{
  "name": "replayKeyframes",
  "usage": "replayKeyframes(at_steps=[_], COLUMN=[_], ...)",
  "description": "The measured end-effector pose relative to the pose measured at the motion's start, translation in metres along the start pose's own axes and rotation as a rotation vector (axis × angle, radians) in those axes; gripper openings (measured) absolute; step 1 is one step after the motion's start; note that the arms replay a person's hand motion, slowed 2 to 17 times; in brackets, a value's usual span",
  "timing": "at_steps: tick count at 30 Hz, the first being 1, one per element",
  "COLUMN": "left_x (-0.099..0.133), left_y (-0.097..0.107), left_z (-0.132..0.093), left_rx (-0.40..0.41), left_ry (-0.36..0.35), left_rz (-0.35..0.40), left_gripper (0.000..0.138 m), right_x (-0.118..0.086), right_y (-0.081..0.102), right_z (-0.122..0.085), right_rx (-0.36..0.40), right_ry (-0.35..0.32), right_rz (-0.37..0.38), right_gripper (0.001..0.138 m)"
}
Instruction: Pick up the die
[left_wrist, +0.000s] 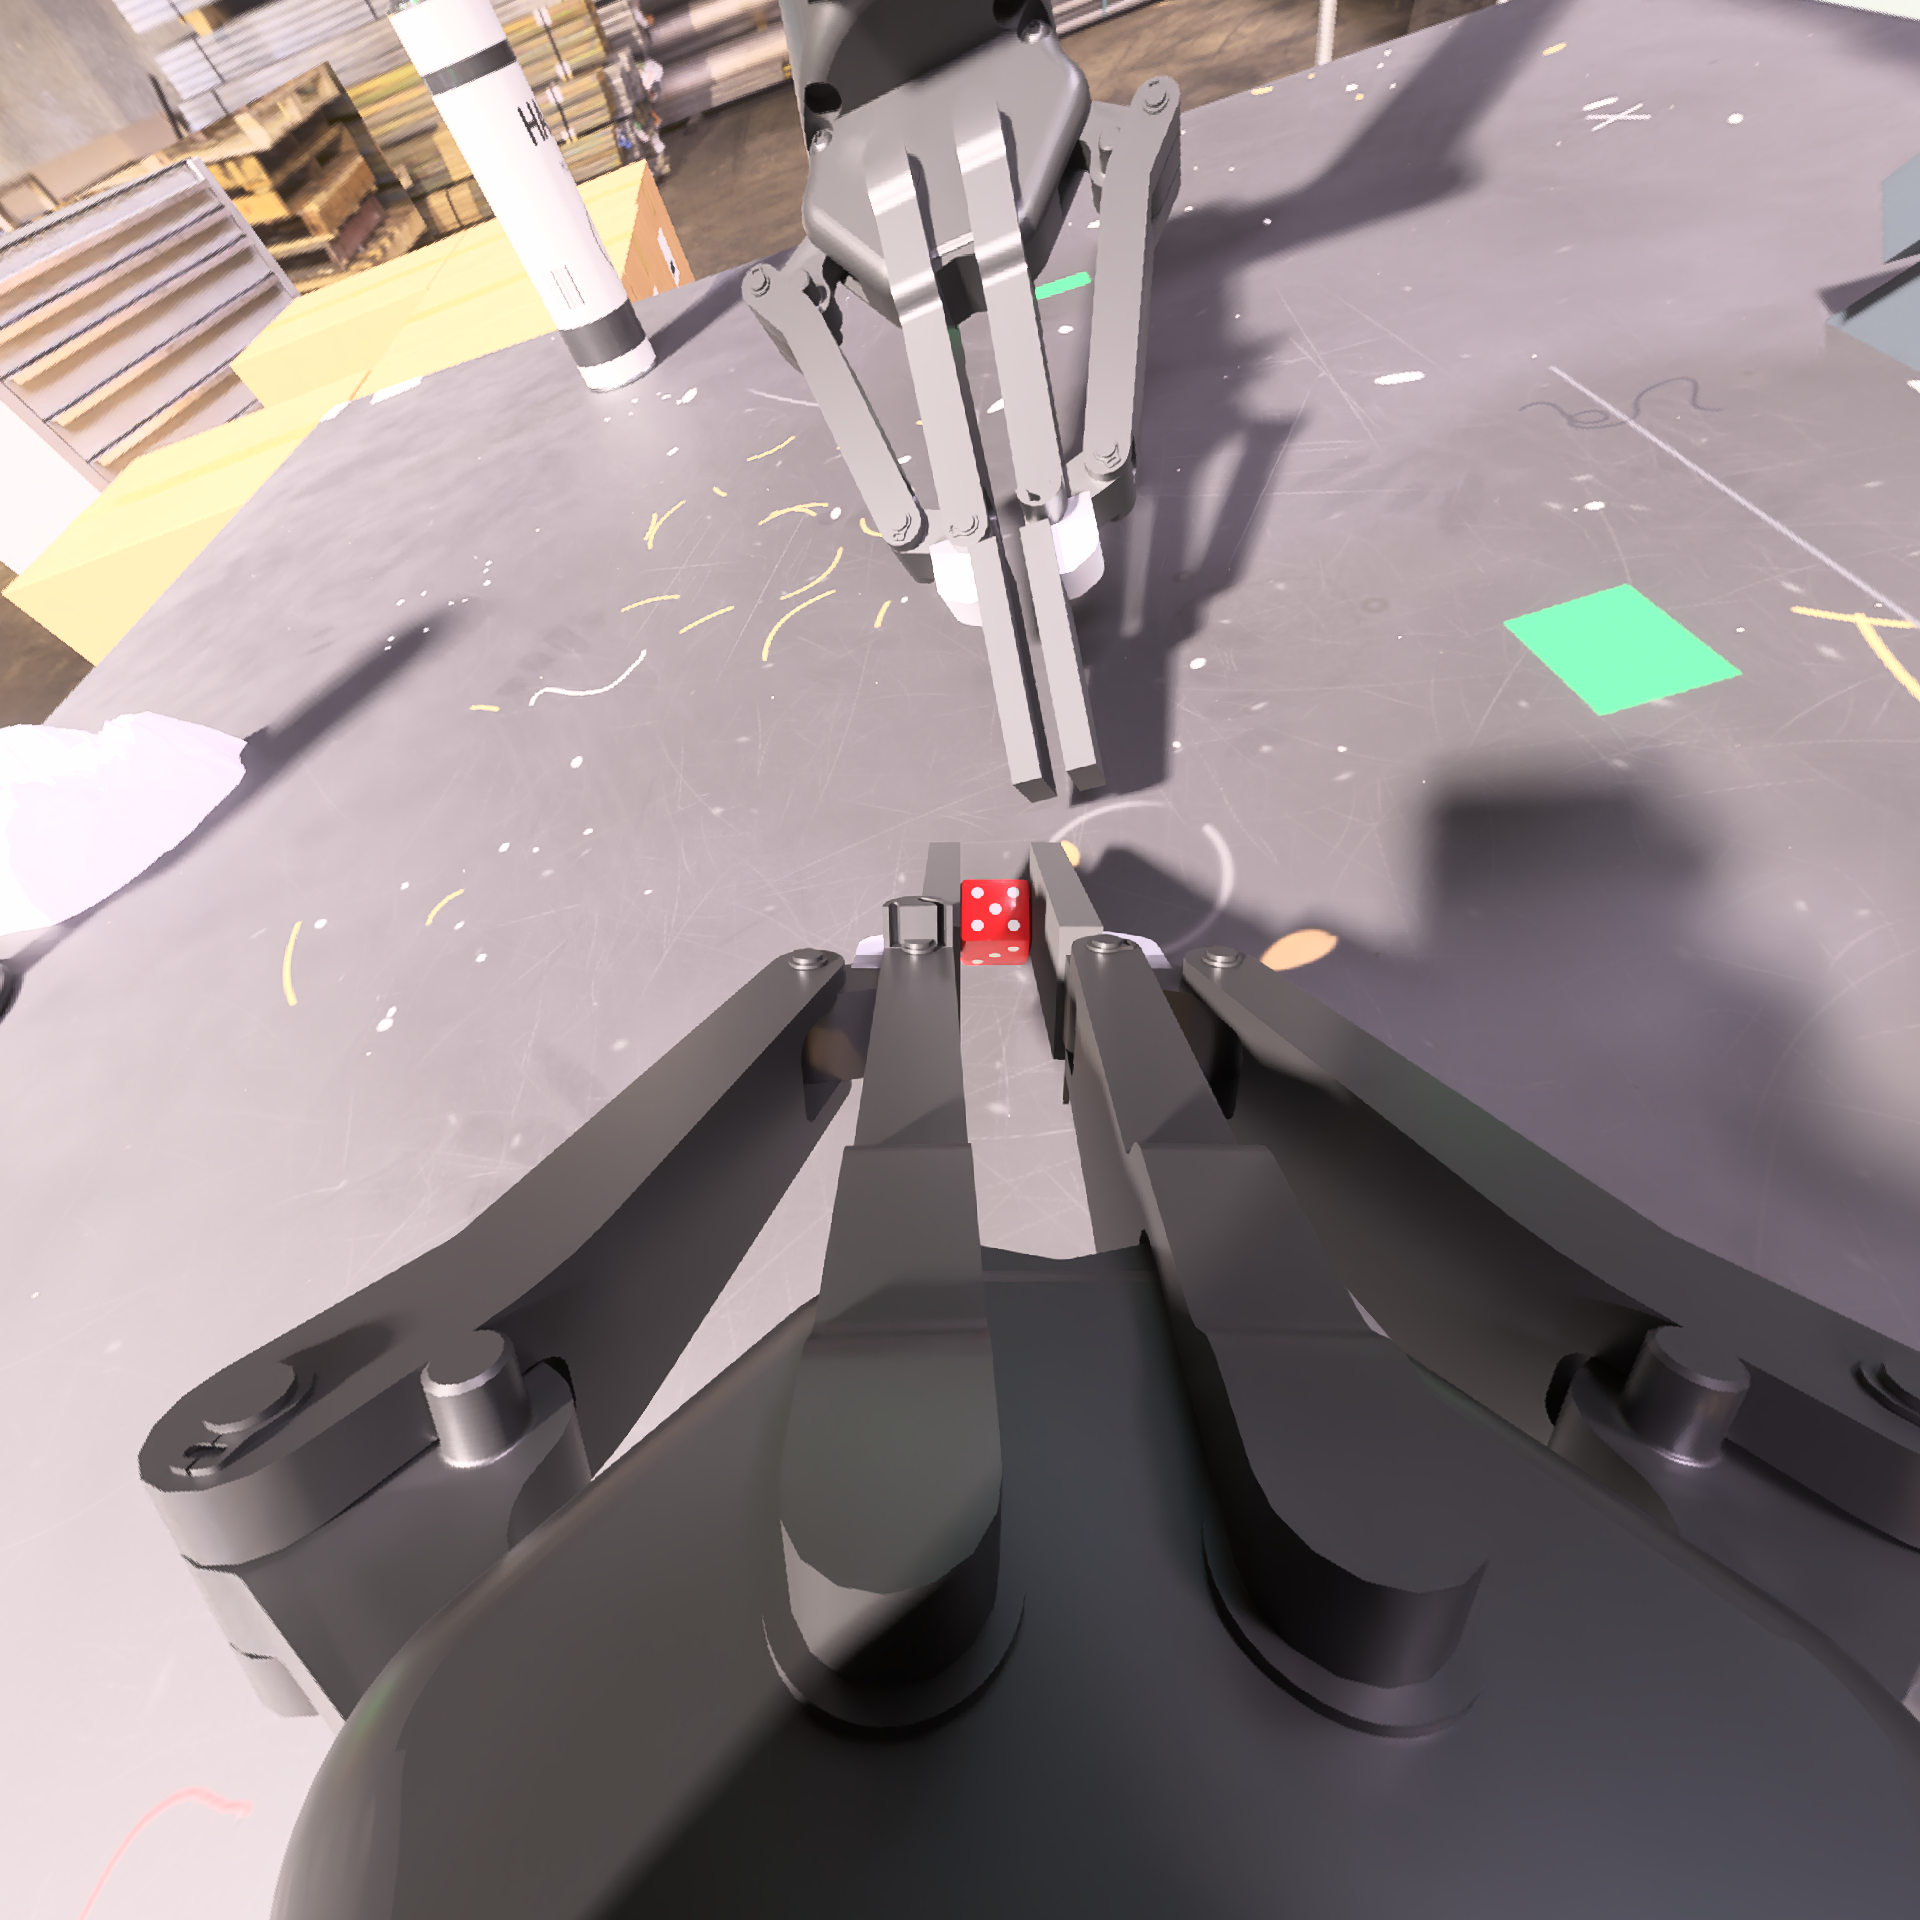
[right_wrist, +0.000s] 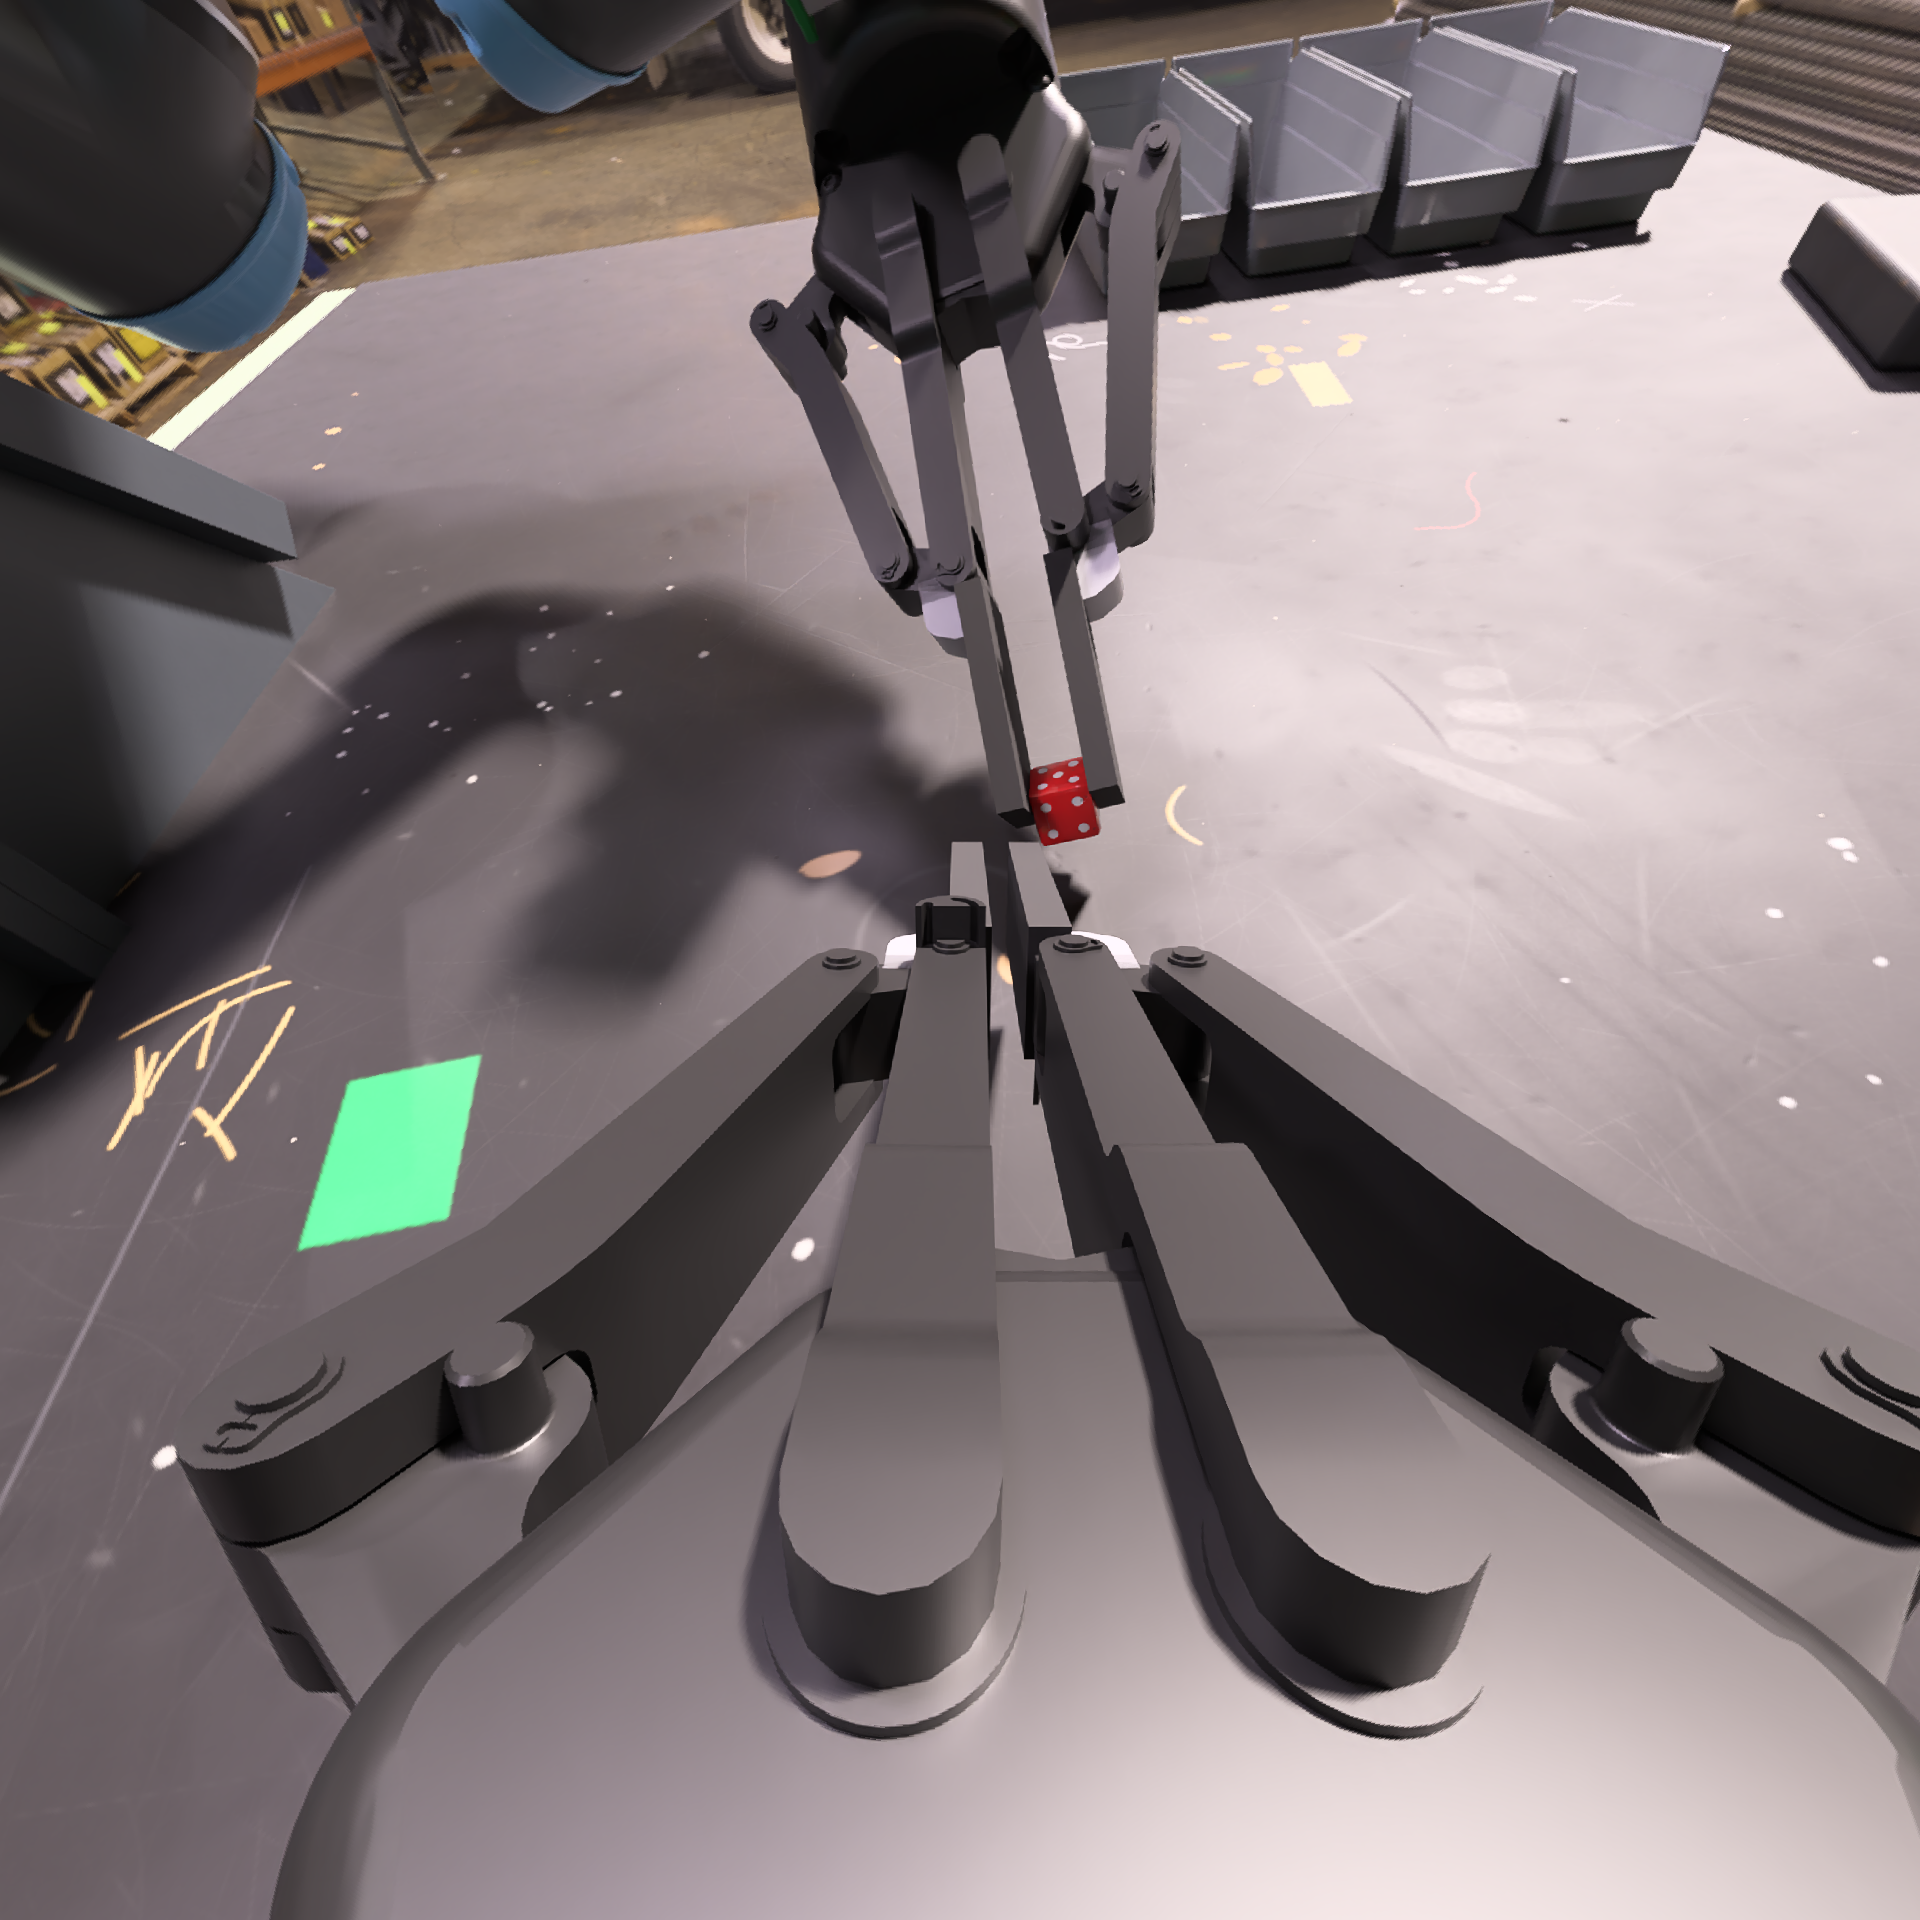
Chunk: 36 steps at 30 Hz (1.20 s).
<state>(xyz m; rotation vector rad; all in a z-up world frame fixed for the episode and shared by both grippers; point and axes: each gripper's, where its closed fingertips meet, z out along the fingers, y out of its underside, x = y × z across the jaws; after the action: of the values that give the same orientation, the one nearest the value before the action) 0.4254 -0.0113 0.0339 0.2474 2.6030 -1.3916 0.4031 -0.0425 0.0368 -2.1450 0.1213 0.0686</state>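
Note:
A small red die (left_wrist: 995, 914) with white pips sits between the fingers of my left gripper (left_wrist: 995, 871), which is shut on it just above the dark grey table (left_wrist: 520, 831). In the right wrist view the die (right_wrist: 1062, 800) shows pinched at the fingertips of the left gripper (right_wrist: 1060, 808), which points down. I cannot tell whether the die still touches the table. My right gripper (right_wrist: 995, 862) is shut and empty, a short way from the die and facing it. It also shows in the left wrist view (left_wrist: 1060, 781), just beyond the die.
A green patch (left_wrist: 1621, 649) (right_wrist: 395, 1148) lies flat on the table. A white post (left_wrist: 530, 187) stands at the far left edge, and a white crumpled object (left_wrist: 94, 810) lies at the left. Grey bins (right_wrist: 1403, 156) line the far side. A dark box (right_wrist: 104, 644) stands at the left.

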Motion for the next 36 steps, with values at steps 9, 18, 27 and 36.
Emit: replayKeyframes(at_steps=[9, 18, 27, 36], left_x=[0.0, 0.0, 0.0, 0.001], left_y=[0.0, 0.0, 0.0, 0.0], left_z=[0.0, 0.0, 0.0, 0.0], left_rx=[0.0, 0.0, 0.0, 0.0], left_ry=[0.001, 0.001, 0.001, 0.003], left_rz=[-0.001, 0.0, 0.0, 0.0], left_gripper=[0.018, 0.018, 0.018, 0.018], right_x=[0.006, 0.012, 0.014, 0.006], right_y=[-0.004, -0.004, -0.003, 0.0], right_z=[-0.001, 0.0, 0.002, 0.003], right_rx=[0.031, 0.028, 0.007, -0.011], right_ry=[0.062, 0.114, 0.134, 0.076], right_rz=[-0.022, -0.036, -0.05, -0.046], right_gripper=[0.013, 0.024, 0.019, 0.009])
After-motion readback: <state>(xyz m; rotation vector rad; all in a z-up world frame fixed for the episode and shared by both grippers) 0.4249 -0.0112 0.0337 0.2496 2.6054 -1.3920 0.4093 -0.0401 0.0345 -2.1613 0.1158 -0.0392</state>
